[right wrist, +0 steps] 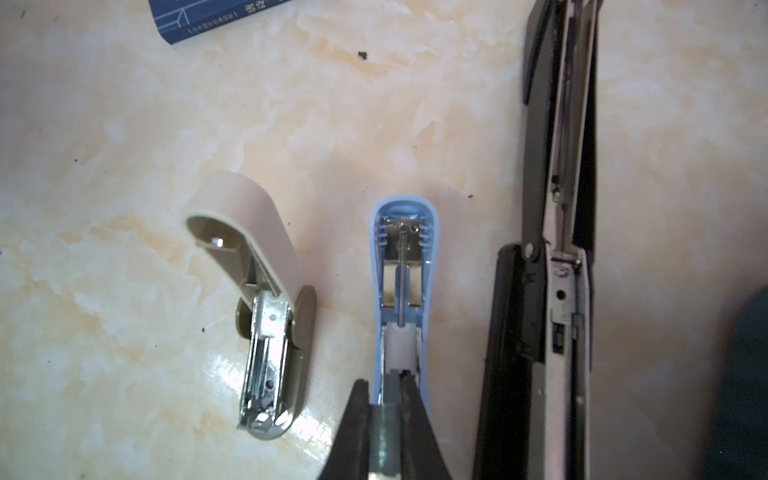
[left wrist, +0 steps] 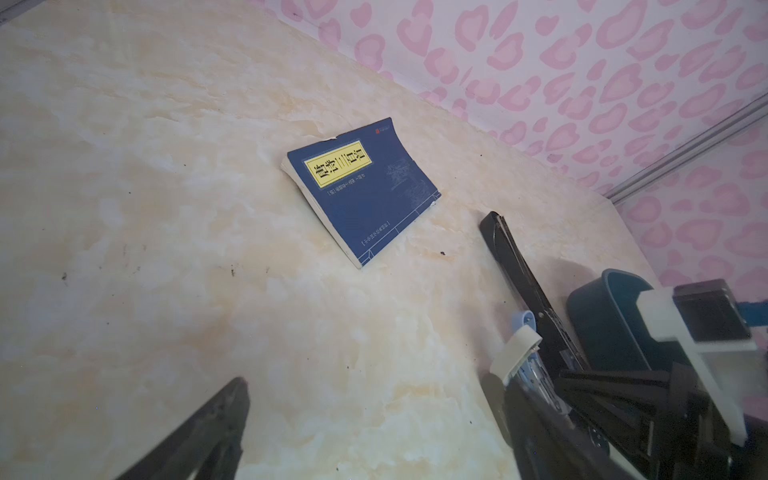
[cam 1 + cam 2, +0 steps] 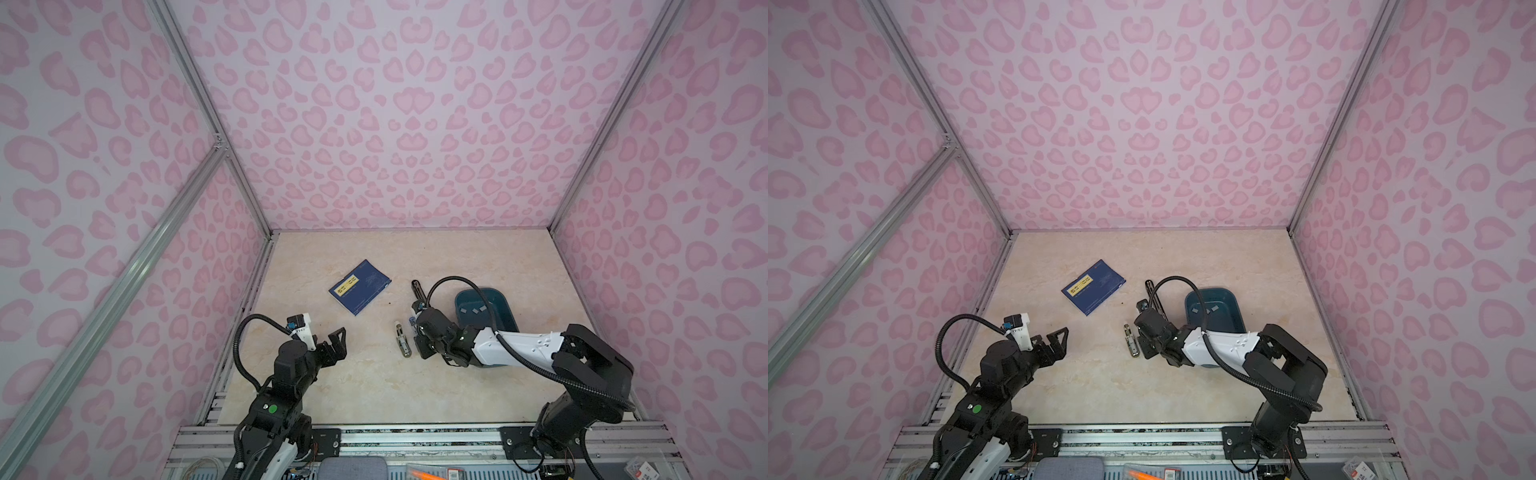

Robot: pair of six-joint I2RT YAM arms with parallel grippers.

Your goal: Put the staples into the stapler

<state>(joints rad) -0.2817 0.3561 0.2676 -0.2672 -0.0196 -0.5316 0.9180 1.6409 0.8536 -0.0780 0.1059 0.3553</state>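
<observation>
Right wrist view: right hand (image 1: 385, 388) clamps a staple strip (image 1: 384, 436); teal tub (image 3: 503, 305) holds seemingly three staples (image 3: 475, 311); left hand (image 3: 337, 343) gapes.

Your two arms are mostly matte black. The left arm (image 3: 291, 372), at lower left in both top views, carries a round green dot (image 3: 272, 409), a white camera bracket (image 3: 303, 330) with a blue plug (image 3: 294, 322), and a ribbed black cable (image 3: 237, 353). The right arm (image 3: 590, 365), at lower right, wears a white forearm shell (image 3: 523, 345) and has its own ribbed cable (image 3: 446, 282). The left gripper (image 3: 341, 343) has black triangular open-frame fingers (image 2: 208, 436); the right gripper (image 1: 384, 388) shows black tapered ones.
</observation>
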